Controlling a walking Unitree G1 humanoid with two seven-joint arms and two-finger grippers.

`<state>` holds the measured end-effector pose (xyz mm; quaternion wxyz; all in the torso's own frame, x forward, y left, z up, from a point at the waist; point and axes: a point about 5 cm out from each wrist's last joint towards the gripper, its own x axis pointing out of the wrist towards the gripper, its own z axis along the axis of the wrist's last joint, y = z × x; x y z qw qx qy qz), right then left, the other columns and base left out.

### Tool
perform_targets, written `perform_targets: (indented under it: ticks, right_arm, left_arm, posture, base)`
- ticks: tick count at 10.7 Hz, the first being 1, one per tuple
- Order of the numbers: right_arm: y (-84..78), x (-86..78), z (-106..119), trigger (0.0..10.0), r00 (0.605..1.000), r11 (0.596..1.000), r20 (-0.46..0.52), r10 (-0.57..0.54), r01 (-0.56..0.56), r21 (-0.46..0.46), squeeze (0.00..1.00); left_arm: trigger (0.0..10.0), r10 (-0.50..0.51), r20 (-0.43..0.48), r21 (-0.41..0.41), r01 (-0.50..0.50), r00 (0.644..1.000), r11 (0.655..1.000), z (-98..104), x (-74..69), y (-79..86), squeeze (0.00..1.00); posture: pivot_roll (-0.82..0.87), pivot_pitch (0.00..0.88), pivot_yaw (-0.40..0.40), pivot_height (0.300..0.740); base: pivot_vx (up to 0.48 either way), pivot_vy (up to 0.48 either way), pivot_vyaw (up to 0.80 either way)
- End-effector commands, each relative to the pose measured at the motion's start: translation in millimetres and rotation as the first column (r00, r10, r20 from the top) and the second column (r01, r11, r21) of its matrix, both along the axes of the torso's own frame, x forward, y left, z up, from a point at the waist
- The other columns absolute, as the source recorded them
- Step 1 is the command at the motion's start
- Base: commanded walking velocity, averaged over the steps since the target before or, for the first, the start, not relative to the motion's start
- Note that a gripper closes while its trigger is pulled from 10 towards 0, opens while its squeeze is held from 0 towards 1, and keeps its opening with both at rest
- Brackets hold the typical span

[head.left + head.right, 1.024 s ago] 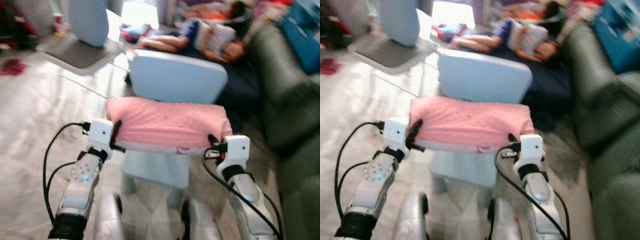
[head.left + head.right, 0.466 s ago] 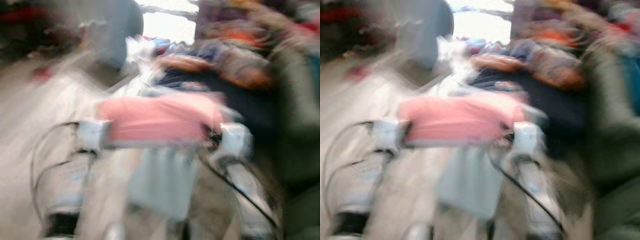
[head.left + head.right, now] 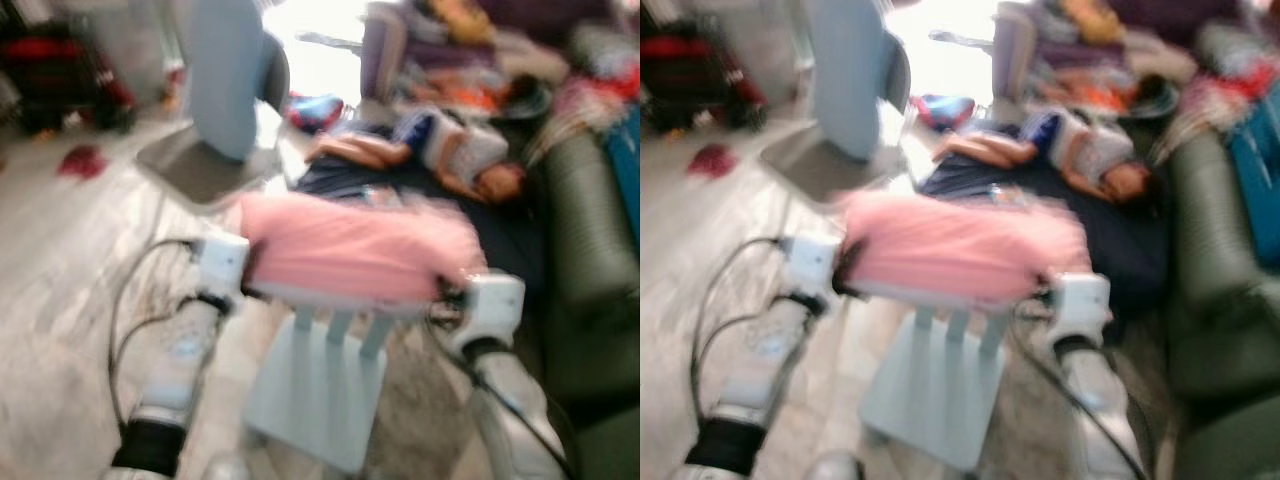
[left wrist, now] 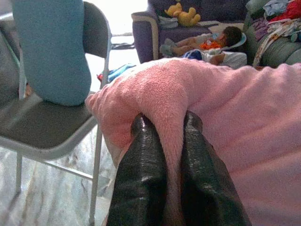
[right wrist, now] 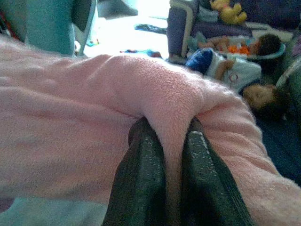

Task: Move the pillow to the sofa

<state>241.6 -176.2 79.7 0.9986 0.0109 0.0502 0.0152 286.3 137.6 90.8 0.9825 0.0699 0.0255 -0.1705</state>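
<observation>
- Pillow: the pink fleece pillow (image 3: 355, 250) is shown lifted clear of any support and carried crosswise in front of the robot, above a pale blue chair (image 3: 318, 388) that stands on the floor below it (the head views are blurred, so fine edges cannot be read).
- Left gripper (image 4: 170, 162): its two black fingers are shown pressed close together, with a fold of the pillow's fleece pinched between them at the pillow's left end.
- Right gripper (image 5: 171, 160): the same hold is seen at the pillow's right end, where the fingers are drawn nearly together on a ridge of pink fabric.
- Sofa: the dark green sofa (image 3: 592, 250) is seen along the robot's right side, near the pillow's right end but not touched by it.
- Surroundings: a person (image 3: 440, 158) is seen lying on a dark mat (image 3: 500, 235) ahead, and a grey folding chair (image 3: 205, 165) with a blue cushion leaning on its backrest stands ahead to the left.
- Progress: the pickup is judged complete and the carry is under way; the turn toward the sofa, the lowering of the pillow onto its seat and the release by both grippers are judged to be left.
</observation>
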Motion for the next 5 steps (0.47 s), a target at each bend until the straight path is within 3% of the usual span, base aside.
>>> perform_targets:
  ticks: [1, 3, 5]
  right_arm:
    - [5.8, 2.4, 3.4, 10.0, 1.0, 1.0, 0.013, 0.014, -0.015, 0.015, 0.0]
    - [5.1, 1.8, -1.5, 10.0, 1.0, 0.999, -0.022, -0.003, 0.004, 0.035, 0.0]
    - [3.5, 1.1, -2.6, 10.0, 1.0, 0.999, -0.027, -0.011, 0.012, 0.035, 0.0]
  left_arm:
    - [10.0, 0.044, -0.018, 0.005, -0.044, 0.999, 0.999, -2.8, -1.7, 14.2, 0.0]
    - [10.0, 0.047, -0.032, -0.006, -0.047, 0.998, 0.999, -4.3, -4.1, 14.2, 0.0]
    - [10.0, 0.03, -0.042, -0.01, -0.03, 0.999, 0.999, -5.1, -6.0, 12.6, 0.0]
  posture:
    - [-0.02, 0.017, -0.057, 0.74]
    - [-0.02, 0.024, -0.054, 0.74]
    - [-0.02, 0.033, -0.052, 0.74]
  base:
    - [0.0, 0.0, 0.0]
    - [0.0, 0.0, 0.0]
    - [-0.249, 0.0, -0.74]
